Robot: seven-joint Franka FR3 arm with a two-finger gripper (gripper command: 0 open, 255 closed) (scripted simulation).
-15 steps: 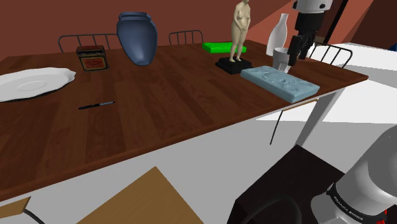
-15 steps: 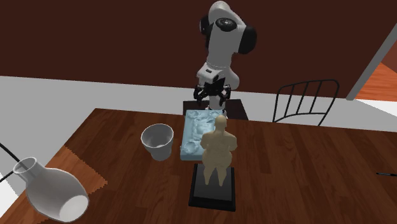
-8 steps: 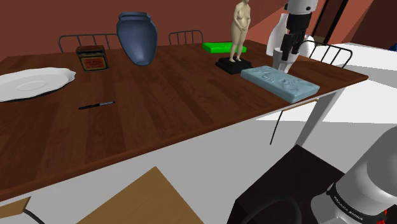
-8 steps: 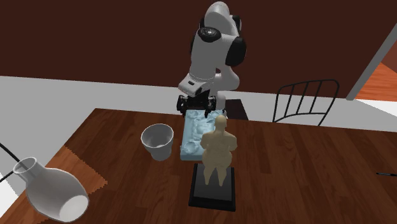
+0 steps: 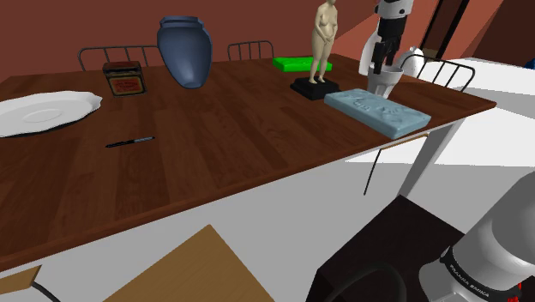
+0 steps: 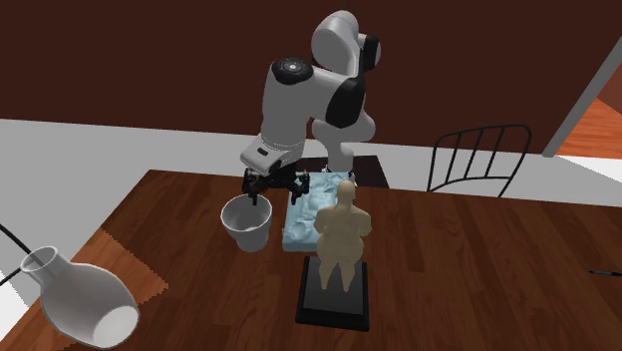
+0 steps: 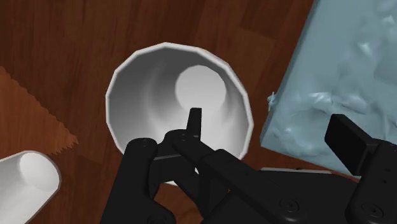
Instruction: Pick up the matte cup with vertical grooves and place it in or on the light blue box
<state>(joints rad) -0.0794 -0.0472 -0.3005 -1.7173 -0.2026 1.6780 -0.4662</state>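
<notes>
The cup [image 6: 247,221] is white, upright and open-topped, standing on the wooden table beside the light blue box [image 6: 309,209]. My black gripper [image 6: 273,187] hangs open just above the cup's rim on the box side. In the wrist view one finger [image 7: 194,122] points into the cup [image 7: 146,89], the other finger [image 7: 347,139] is over the box [image 7: 343,76], and the cup's wall next to the box lies between them, untouched. In the shoulder view the gripper [image 5: 381,62] covers part of the cup [image 5: 384,83], behind the box [image 5: 377,110].
A tan figurine [image 6: 342,231] on a black base stands close by the box. A white vase [image 6: 85,299] lies on the cup's other side. Farther along the table are a blue vase [image 5: 184,50], a green block [image 5: 300,63], a tin [image 5: 123,79], a pen [image 5: 129,141] and a white plate [image 5: 43,111].
The gripper has swung from above the box's end over to the cup, toward the second exterior view's left, and come lower. It stayed open. Nothing on the table moved.
</notes>
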